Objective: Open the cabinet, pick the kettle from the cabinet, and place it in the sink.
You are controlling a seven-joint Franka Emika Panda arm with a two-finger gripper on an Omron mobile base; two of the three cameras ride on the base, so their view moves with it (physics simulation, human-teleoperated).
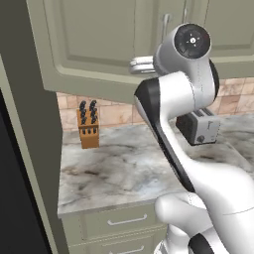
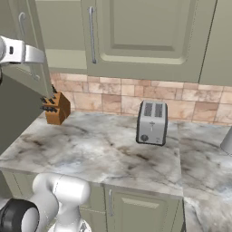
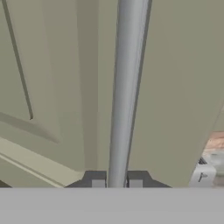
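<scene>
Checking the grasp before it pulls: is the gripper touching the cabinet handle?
Touching. In the hand view the gripper fingertips sit tight on either side of the cabinet handle.

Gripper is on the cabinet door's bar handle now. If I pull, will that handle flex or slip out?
The bar handle looks like a rigid metal rod, so flex seems unlikely. Its smooth round surface could let the gripper slide along it. The cabinet door probably swings rather than pulls straight.
</scene>
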